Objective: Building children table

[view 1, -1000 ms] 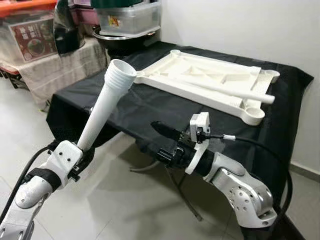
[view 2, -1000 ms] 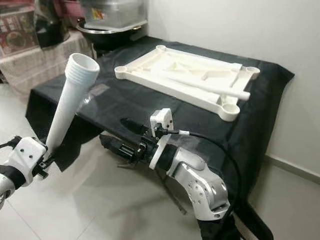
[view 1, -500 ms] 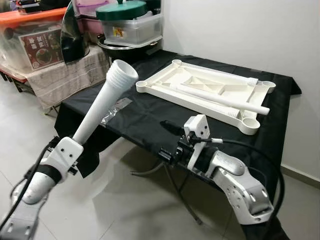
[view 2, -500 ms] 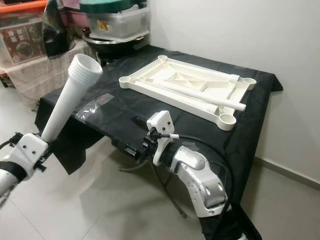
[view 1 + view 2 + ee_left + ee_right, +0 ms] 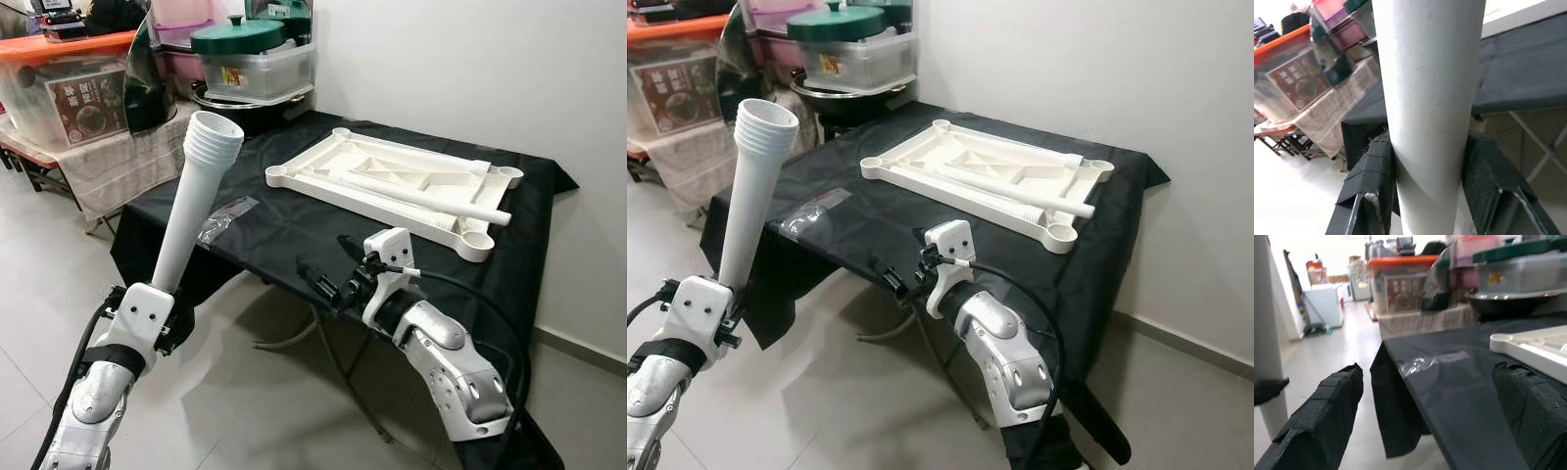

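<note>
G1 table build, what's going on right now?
The left gripper is shut on a white table leg, held upright, threaded end up, in front of the black-draped table. The right gripper is open and holds nothing, at the table's near edge. The white tabletop lies upside down on the cloth with another leg resting across it.

tabletop (image 5: 392,181) on cloth (image 5: 284,220) | bag (image 5: 225,217) left | bins (image 5: 255,59) behind

White wall (image 5: 470,69), pale tiled floor (image 5: 235,411), stacked storage boxes (image 5: 69,88)
</note>
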